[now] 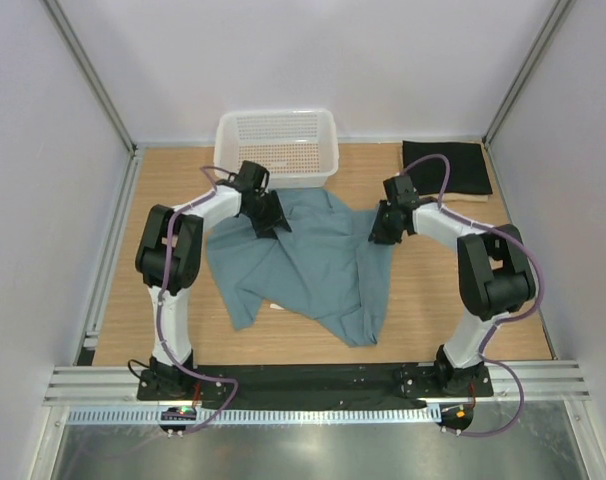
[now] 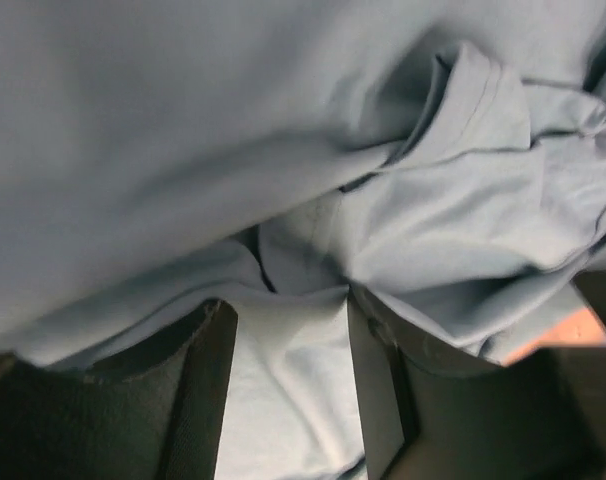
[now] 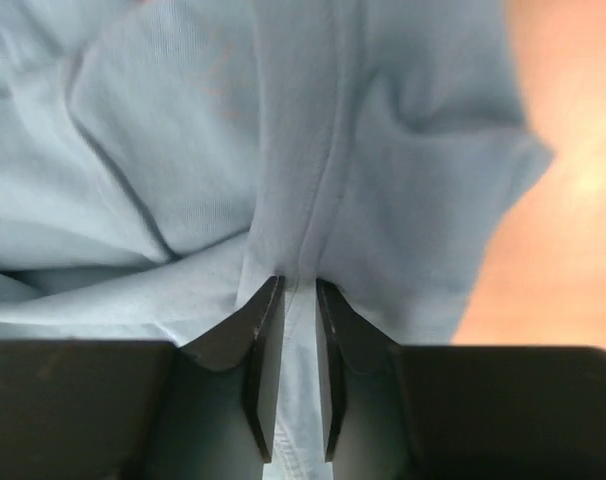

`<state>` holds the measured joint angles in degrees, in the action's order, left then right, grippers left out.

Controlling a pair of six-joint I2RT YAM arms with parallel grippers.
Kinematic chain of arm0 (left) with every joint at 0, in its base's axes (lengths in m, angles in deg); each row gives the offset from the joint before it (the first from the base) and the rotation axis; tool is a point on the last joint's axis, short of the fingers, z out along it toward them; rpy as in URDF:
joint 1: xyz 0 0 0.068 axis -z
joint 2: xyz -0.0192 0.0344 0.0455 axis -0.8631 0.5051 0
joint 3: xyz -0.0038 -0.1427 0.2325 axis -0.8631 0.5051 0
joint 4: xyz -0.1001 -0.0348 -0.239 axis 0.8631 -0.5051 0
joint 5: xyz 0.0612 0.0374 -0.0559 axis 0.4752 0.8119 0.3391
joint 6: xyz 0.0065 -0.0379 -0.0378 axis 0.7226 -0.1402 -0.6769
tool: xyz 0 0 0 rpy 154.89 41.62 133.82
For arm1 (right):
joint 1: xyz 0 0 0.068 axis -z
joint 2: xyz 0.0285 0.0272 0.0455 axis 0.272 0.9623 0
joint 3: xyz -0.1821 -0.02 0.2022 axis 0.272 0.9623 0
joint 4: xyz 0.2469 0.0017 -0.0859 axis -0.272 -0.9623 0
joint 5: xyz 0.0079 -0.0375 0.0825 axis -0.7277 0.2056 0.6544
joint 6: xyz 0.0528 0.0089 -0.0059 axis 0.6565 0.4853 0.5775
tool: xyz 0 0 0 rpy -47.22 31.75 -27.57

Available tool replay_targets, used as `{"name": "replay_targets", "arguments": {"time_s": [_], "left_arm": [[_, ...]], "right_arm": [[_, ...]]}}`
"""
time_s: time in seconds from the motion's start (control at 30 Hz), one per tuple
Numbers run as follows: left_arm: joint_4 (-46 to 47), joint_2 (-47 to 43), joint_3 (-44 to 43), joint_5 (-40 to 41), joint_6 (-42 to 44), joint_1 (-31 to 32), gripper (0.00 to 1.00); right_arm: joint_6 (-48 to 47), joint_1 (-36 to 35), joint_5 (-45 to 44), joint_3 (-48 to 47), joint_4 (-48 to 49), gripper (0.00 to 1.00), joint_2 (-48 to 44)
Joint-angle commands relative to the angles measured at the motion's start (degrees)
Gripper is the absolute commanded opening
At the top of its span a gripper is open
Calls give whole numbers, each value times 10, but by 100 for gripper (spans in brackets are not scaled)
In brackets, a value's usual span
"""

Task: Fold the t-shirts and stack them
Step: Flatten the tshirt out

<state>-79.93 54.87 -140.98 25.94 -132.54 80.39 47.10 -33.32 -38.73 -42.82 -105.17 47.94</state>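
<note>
White walls (image 1: 313, 60) box in a wooden table (image 1: 463, 300), with a mesh basket (image 1: 279, 150) just beyond the left gripper (image 1: 268, 215) and a folded black shirt (image 1: 448, 165) beyond the right gripper (image 1: 386, 228), on its outer side. The teal shirt (image 1: 313, 265) lies rumpled, spreading from under both grippers back toward their bases. The right one has its jaws nearly together, opening over a seamed fold, while the left stands about half open with cloth between its fingers (image 2: 208, 380) but not yet pinched. We judge both should close on edges level with each other, then draw apart evenly so the shirt spreads flat before folding.
</note>
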Motion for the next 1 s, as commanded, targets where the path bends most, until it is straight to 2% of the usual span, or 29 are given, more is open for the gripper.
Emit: {"name": "replay_targets", "arguments": {"time_s": [0.0, 0.07, 0.1, 0.13, 0.17, 0.23, 0.3, 0.33, 0.37, 0.43, 0.47, 0.57, 0.67, 0.8, 0.97], "left_arm": [[-51, 13, -90, 78, 53, -23, 50], [-72, 3, -113, 86, 69, -31, 54], [-79, -7, -118, 88, 75, -32, 62], [-92, -29, -118, 86, 82, -32, 65], [-95, -48, -103, 82, 88, -32, 66], [-94, -113, -71, 68, 86, -29, 70], [-95, -161, -7, 57, 69, -25, 70], [-96, -219, 19, 54, 59, -19, 68], [-94, -246, 78, 51, 49, -16, 68], [-89, -311, 143, 50, 15, -11, 67], [-90, -374, 203, 58, 2, -11, 67], [-103, -484, 303, 75, -53, -13, 67], [-123, -547, 364, 91, -85, -17, 68], [-133, -614, 414, 69, -124, -51, 75], [-156, -647, 437, 49, -142, -85, 80]], "right_arm": [[-41, 47, 30, -99, 3, 27, 46], [-75, 58, 49, -173, -55, 33, 64], [-85, 58, 45, -194, -78, 37, 69], [-96, 59, 41, -212, -100, 46, 65], [-105, 58, 41, -226, -132, 50, 54], [-102, 55, 43, -200, -151, 59, 3], [-88, 45, 79, -161, -161, 63, -40], [-82, 31, 91, -117, -162, 64, -88], [-73, 17, 97, -92, -166, 64, -110], [-55, -24, 93, -24, -174, 64, -158], [-49, -36, 88, -4, -185, 64, -201], [-24, -84, 64, 52, -206, 62, -273], [1, -102, 48, 100, -191, 58, -313], [4, -103, 47, 119, -170, 54, -294], [8, -104, 62, 118, -145, 48, -254]]}}
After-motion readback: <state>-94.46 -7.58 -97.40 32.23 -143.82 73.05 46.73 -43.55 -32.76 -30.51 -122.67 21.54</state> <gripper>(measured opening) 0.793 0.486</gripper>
